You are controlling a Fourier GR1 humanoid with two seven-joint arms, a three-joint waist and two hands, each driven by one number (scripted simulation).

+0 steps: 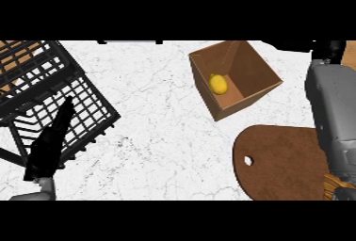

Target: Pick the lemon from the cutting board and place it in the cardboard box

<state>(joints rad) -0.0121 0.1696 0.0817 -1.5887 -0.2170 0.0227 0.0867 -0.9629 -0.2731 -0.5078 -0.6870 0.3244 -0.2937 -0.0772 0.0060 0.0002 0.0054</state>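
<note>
inside the cardboard box (254, 70), the lemon (219, 84) lies long axis up-down.

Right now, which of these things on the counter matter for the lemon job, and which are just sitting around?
Part of the job:
lemon, lying inside the box
cardboard box
cutting board, with nothing on its visible part

Just lying about:
black wire rack at the left
white marble counter under everything

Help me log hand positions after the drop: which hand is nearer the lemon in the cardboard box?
Right. The right hand shows at the view's upper right, just beyond the cardboard box holding the lemon. The left hand lies far off at lower left, over the black wire rack.
</note>
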